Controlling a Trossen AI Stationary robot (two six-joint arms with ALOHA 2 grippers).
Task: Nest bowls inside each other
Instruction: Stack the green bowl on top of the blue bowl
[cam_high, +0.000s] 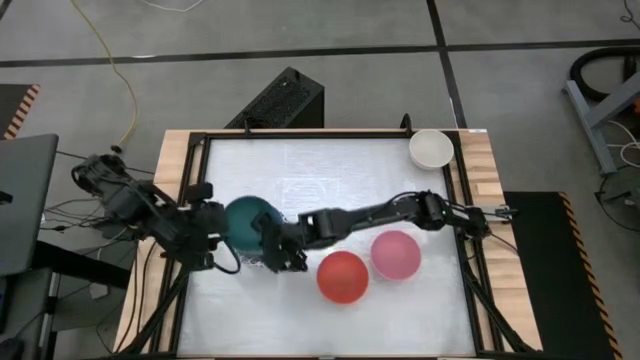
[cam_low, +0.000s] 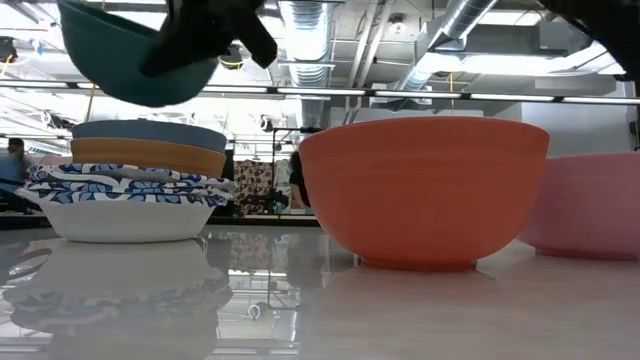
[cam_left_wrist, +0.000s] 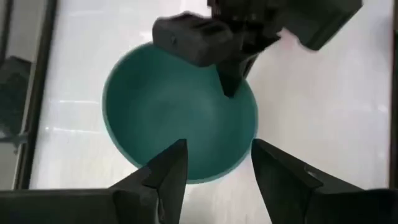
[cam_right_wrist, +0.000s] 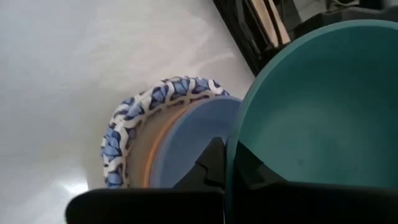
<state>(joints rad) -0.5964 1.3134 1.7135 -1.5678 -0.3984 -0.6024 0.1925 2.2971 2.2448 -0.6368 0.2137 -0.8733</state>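
holding green bowl by rim, r gripper pinching it above stack | l gripper fingers spread, off bowl | red bowl; pink bowl nearby

place: looks like a robotics lab or industrial workshop, def not a home
floor: bare grey concrete with dark seams, plus a yellow cable snaking across it
ceiling: open, with exposed ducts and pipes in the low view
rig: white surface boxed in a black metal frame, wood strips along its left and right edges
extras: hazard-striped mat off the right edge, grey panel off the left edge
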